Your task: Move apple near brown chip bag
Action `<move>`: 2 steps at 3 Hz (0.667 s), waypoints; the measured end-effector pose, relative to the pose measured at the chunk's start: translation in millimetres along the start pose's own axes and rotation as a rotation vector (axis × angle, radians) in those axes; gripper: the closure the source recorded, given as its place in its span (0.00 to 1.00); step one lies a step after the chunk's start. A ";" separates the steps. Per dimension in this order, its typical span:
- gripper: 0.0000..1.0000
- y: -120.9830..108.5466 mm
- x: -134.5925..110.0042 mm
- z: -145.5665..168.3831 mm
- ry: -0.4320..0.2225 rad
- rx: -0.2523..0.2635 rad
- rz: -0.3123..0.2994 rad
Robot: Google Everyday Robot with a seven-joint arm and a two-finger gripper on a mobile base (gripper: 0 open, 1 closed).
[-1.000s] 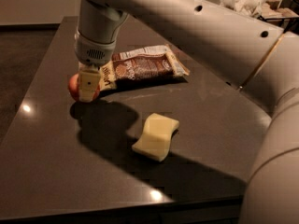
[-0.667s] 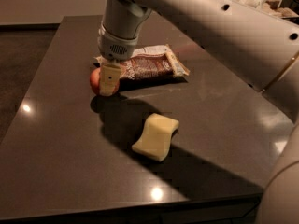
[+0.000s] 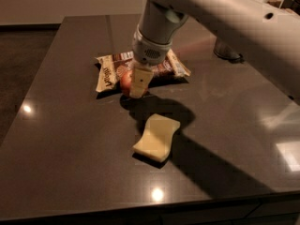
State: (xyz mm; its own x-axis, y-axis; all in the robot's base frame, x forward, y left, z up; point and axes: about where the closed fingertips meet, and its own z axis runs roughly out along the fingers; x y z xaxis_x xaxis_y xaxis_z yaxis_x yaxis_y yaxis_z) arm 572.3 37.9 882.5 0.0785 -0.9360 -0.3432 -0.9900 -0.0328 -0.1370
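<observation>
The small red-orange apple shows at the front edge of the brown chip bag, which lies flat at the middle of the dark table. My gripper comes down from the big white arm and is shut on the apple, just above the bag's front edge. One cream finger hides the apple's right side. The wrist covers the middle of the bag; the bag's cream left end and its right end show on either side.
A pale yellow wavy-edged sponge lies on the table in front of the gripper. A grey object stands at the back right, partly behind the arm. The table's front edge runs along the bottom.
My gripper has carried the apple to the right, from beside the bag's left end to the bag's front middle. The sponge and bag have not moved.
</observation>
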 end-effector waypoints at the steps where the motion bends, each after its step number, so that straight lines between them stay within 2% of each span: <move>1: 0.83 -2.6 25.4 1.3 0.016 0.015 0.040; 2: 0.59 -6.7 39.9 2.9 0.028 0.045 0.072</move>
State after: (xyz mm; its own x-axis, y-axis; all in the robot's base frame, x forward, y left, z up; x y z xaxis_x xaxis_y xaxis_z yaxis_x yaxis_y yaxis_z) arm 582.5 1.8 867.0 0.0031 -0.9449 -0.3274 -0.9867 0.0504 -0.1546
